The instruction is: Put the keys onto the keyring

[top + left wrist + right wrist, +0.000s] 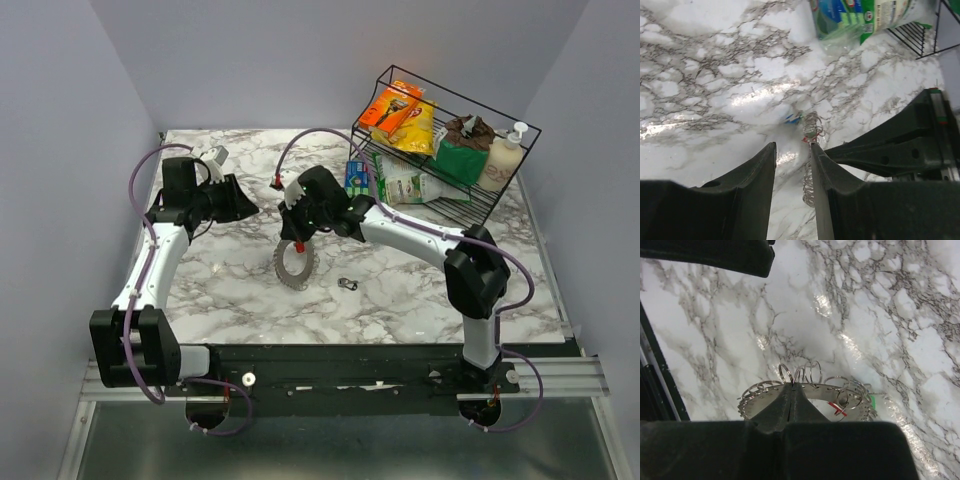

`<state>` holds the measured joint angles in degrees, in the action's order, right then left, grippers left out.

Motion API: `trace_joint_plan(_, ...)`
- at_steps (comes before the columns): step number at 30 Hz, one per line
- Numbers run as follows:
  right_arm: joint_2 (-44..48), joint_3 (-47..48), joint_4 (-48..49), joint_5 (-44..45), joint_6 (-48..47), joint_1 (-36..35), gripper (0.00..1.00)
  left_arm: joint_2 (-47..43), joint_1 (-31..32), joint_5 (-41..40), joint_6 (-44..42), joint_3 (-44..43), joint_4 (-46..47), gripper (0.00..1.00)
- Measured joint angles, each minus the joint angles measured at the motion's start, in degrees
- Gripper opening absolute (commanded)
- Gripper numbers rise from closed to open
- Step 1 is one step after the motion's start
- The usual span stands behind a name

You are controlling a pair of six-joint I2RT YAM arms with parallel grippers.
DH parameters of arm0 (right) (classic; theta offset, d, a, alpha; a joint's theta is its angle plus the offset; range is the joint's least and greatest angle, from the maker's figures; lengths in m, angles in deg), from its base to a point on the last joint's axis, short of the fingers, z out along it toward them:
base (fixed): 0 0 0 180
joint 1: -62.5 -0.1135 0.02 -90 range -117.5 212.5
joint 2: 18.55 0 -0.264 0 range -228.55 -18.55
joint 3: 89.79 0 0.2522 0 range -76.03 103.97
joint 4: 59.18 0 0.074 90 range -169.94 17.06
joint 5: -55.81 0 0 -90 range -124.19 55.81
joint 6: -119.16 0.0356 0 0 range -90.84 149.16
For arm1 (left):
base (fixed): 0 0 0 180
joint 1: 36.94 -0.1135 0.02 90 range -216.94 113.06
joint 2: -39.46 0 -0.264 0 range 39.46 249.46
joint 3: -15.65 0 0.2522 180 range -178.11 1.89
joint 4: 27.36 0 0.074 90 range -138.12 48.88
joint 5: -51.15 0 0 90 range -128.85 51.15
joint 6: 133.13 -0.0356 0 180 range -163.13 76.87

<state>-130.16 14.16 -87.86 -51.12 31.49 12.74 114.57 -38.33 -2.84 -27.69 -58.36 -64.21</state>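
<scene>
The keyring (295, 264) is a flat silver ring with small wire rings round its edge, hanging edge-up over the marble top. My right gripper (298, 242) is shut on its upper rim. In the right wrist view the shut fingertips (792, 387) pinch the ring, with several small wire rings above the rim and red and green pieces at the right. One loose silver key (347, 285) lies on the table to the right of the keyring. My left gripper (250, 208) is open and empty, just left of the right gripper. In the left wrist view (792, 146) it faces the keyring (810, 180) edge-on.
A black wire basket (520, 165) with packets and a bottle stands at the back right. A blue-green packet (357, 178) lies in front of it. The loose key lies in front of the grippers.
</scene>
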Motion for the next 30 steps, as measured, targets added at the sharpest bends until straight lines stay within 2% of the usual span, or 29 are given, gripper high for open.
trace_joint_plan(6, 3.85, -4.55, 2.34, -6.58, -2.23, 0.11, 0.01, -5.62, 0.0, 9.2, 0.11, 3.98, 6.99, 0.4)
trace_joint_plan(15, 12.79, -6.78, 3.96, -15.85, -5.4, 1.53, 0.01, -12.46, 0.0, 24.87, 6.67, 12.22, 24.96, 0.41)
trace_joint_plan(19, 16.17, -6.86, 4.87, -20.0, -5.62, 2.91, 0.01, -13.66, 0.0, 29.66, 12.92, 14.73, 35.85, 0.41)
trace_joint_plan(25, 18.86, -7.37, 5.9, -25.0, -5.57, 4.26, 0.01, -14.23, 0.0, 34.64, 29.77, 18.64, 59.21, 0.41)
trace_joint_plan(30, 20.55, -8.0, 6.43, -28.72, -5.33, 4.35, 0.01, -14.08, 0.0, 36.57, 40.89, 18.8, 74.47, 0.38)
